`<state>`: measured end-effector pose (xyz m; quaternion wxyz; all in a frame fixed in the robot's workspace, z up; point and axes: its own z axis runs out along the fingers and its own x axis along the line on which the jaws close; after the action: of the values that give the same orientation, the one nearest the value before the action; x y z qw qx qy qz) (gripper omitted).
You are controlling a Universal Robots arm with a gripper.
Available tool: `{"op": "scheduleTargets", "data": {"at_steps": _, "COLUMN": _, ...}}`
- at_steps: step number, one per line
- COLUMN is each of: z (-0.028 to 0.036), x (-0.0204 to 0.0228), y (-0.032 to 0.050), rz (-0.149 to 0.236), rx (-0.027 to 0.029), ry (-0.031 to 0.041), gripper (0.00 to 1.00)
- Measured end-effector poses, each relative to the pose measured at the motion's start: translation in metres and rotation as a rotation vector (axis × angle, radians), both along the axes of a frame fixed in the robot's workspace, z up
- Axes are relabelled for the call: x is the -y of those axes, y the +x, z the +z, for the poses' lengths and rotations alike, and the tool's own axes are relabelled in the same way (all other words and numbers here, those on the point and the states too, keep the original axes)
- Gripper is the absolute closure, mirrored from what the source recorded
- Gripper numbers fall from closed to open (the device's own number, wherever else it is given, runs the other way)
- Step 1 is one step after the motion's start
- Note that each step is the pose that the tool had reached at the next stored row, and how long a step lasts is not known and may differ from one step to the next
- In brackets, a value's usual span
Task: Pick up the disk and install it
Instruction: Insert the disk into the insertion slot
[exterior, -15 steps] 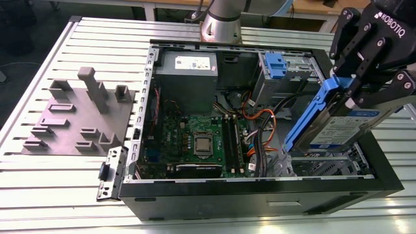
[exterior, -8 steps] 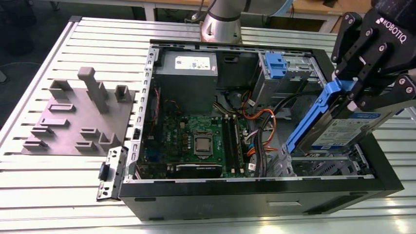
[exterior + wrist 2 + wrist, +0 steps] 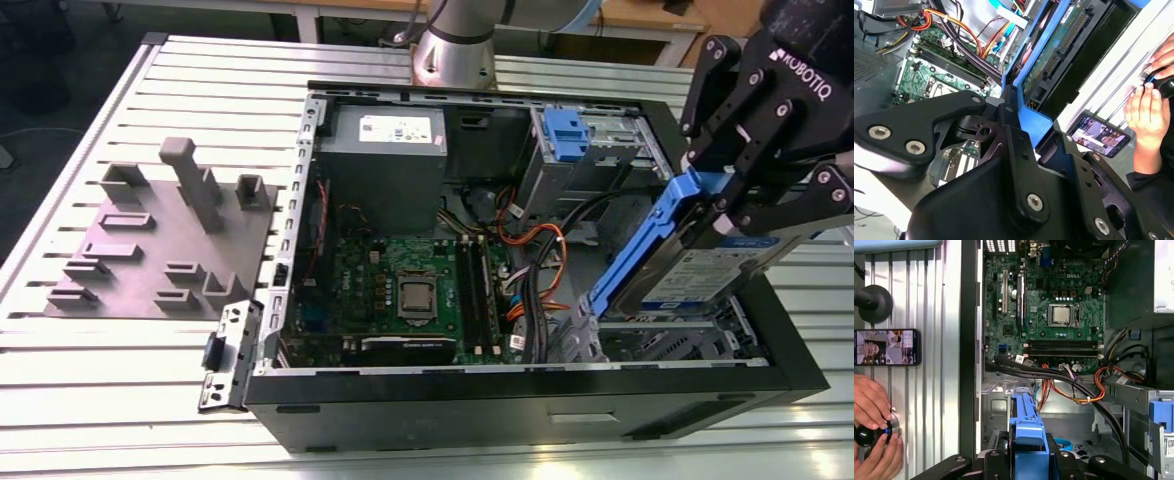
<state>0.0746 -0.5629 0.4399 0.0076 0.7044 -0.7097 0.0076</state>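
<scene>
Exterior view, item one: black two-fingered gripper, clamped on flat silver hard disk with white-and-blue label and blue plastic carrier rails. Disk held tilted, lower end over the grey metal drive bay at the near corner of the open black computer case; contact with the bay possibly begun, not certain from this angle.

Step in hand: pickup done, insertion under way. Next move calls for squaring the rails to the bay guides.

Also noted, first wrist view: green motherboard, phone, hand.
</scene>
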Motion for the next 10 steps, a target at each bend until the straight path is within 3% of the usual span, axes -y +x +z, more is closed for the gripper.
{"op": "scheduleTargets", "data": {"at_steps": 10, "z": -0.0104, "x": 0.0, "y": 0.0016, "rz": 0.0, "rx": 0.0, "ry": 0.0008, "gripper": 0.64}}
